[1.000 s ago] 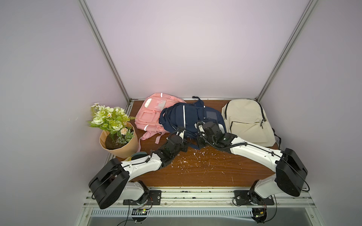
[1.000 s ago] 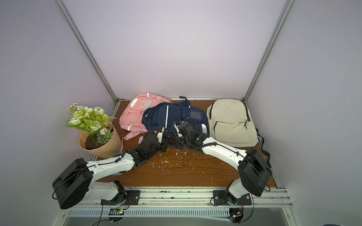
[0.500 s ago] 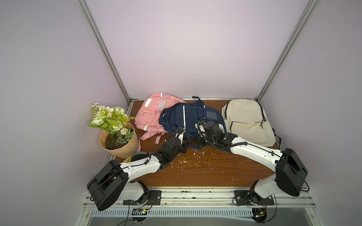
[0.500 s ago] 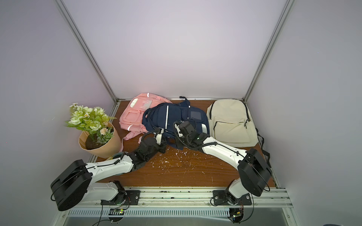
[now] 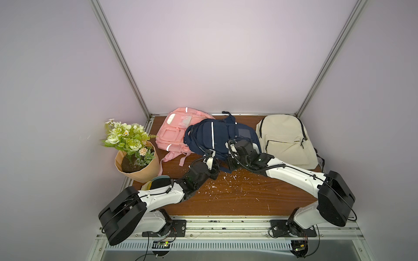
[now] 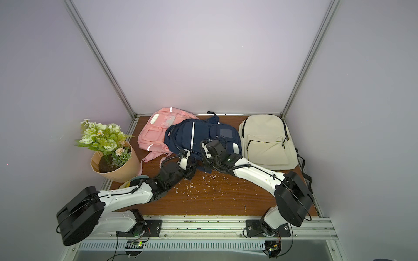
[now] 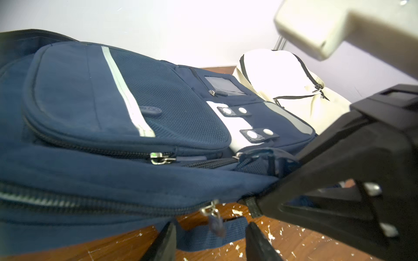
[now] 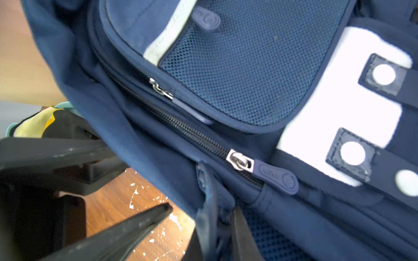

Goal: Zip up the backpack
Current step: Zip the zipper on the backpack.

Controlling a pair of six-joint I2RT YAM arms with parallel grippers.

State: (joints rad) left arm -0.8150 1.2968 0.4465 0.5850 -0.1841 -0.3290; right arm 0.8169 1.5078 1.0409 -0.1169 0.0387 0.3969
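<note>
**Navy bag, both my claws down at its near edge**

From above, in both top views, the navy backpack (image 5: 217,137) lies at the back middle of the wooden table (image 5: 226,198). Its left side laps over a pink backpack (image 5: 174,133). A beige backpack (image 5: 285,140) sits just beside it on the right, and a potted bunch of flowers (image 5: 135,146) is off to the left. My left claw (image 5: 216,169) and right claw (image 5: 232,164) are both at the bag's near edge, close together.

Left wrist cam: my left fingers (image 7: 168,239) stand apart with nothing in them. The zipper pull (image 7: 213,218) of the lowest zipper dangles loose just above the tips, over a navy strap (image 7: 199,237) lying on the table. The teeth leading up to its slider look meshed.

Right wrist cam: my right claw is narrow. A fold of navy fabric (image 8: 210,198) stands between the fingers (image 8: 239,235), up against one of them. A sliver of table shows on its other side, so I honestly can't tell if it's pinched. Past that, a slider with a navy rubber pull (image 8: 276,178) sits on the middle zipper.
</note>
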